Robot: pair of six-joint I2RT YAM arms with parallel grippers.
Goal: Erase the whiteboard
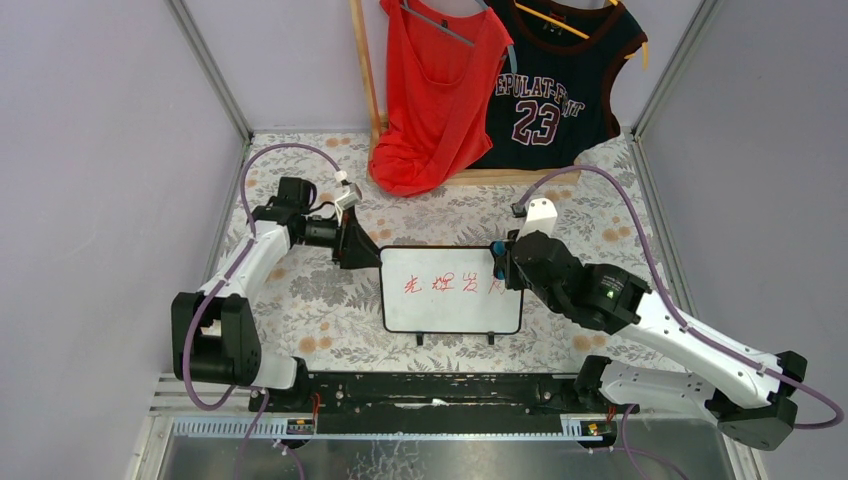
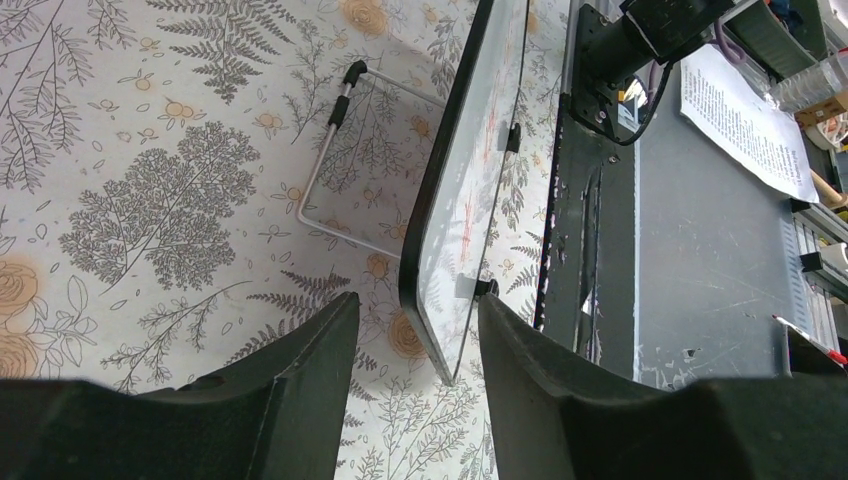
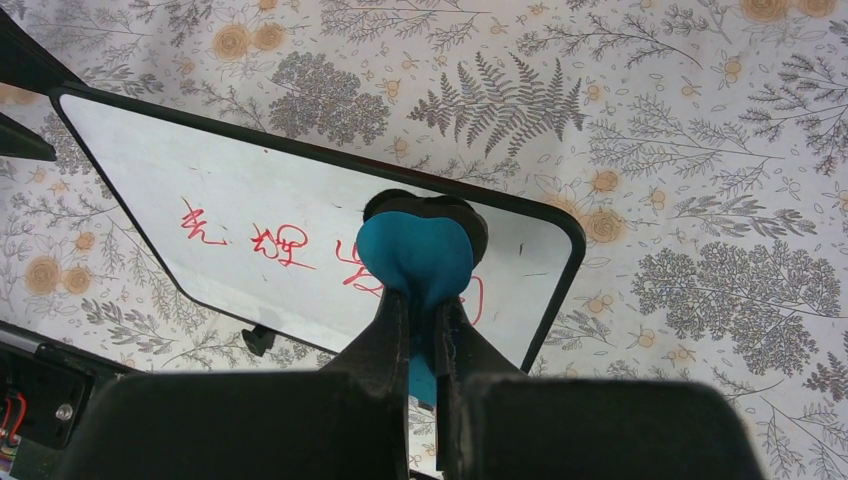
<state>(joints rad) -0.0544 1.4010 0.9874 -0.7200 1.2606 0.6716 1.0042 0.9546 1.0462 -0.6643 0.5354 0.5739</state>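
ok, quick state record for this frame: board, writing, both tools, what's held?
board: whiteboard standing on its feet on the floral table cover
writing: red characters across the upper half, not yet erased
right tool: shut on blue eraser, at the writing's right end
left tool: open, fingers either side of the board's left edge; contact unclear
background: red top and dark jersey hanging behind
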